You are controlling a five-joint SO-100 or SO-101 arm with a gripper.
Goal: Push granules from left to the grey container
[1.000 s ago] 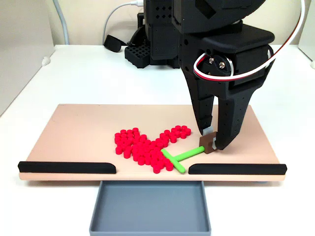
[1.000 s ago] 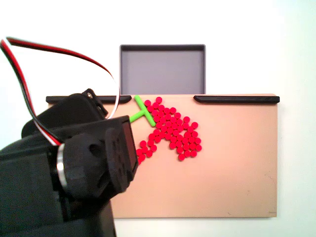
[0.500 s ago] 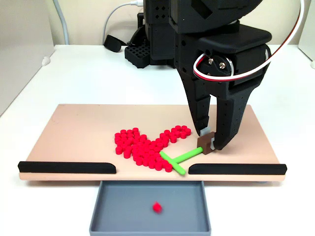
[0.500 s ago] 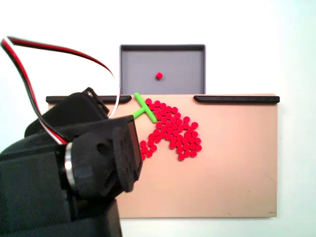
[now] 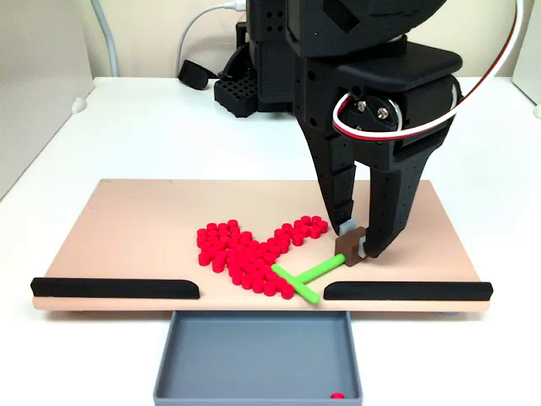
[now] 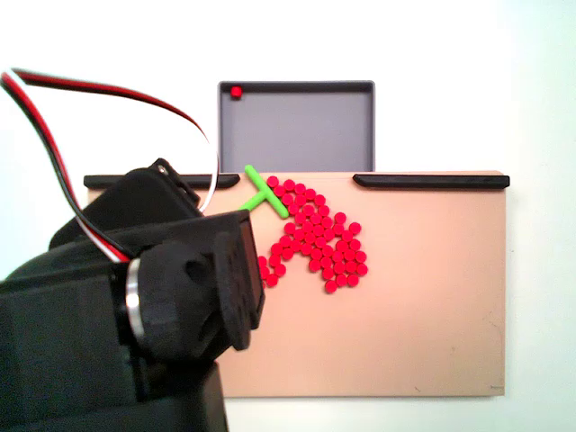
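While the fingers stay clenched on the green pusher, one granule has rolled to a corner of the grey container — the granules (nearly all) wait on the board.

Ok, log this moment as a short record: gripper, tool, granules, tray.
gripper: black two-finger gripper, shut on the brown block end of the pusher
tool: green T-shaped pusher stick, crossbar against the pile's edge, beside the gap between the black strips
granules: small bright red cylindrical pellets clustered on the tan board
tray: shallow slate-grey plastic tray below the gap, holding one red pellet in a corner
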